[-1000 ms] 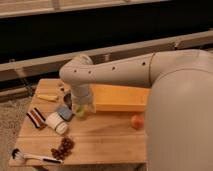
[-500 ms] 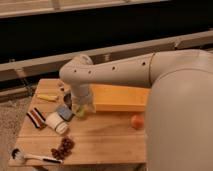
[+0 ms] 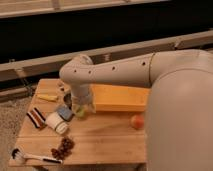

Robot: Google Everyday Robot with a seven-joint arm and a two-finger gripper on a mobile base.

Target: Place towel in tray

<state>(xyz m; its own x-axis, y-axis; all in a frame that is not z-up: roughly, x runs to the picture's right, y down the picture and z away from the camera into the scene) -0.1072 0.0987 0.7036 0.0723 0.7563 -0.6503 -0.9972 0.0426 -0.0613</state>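
Note:
A striped red, white and dark towel [image 3: 36, 118] lies flat near the left edge of the wooden table [image 3: 105, 137]. A flat yellow-orange tray [image 3: 122, 97] lies at the back middle of the table. My gripper [image 3: 81, 109] hangs from the white arm [image 3: 110, 75] and points down at the tray's left end, over a small greenish object [image 3: 80, 113]. The gripper is well to the right of the towel and does not touch it. The arm hides the tray's right end.
A white cup [image 3: 56, 123] lies on its side beside a blue item [image 3: 64, 113], between towel and gripper. A banana [image 3: 48, 97] is at the back left. Grapes [image 3: 63, 147] and a white brush [image 3: 22, 157] are at the front left. An orange fruit [image 3: 137, 121] lies right of centre.

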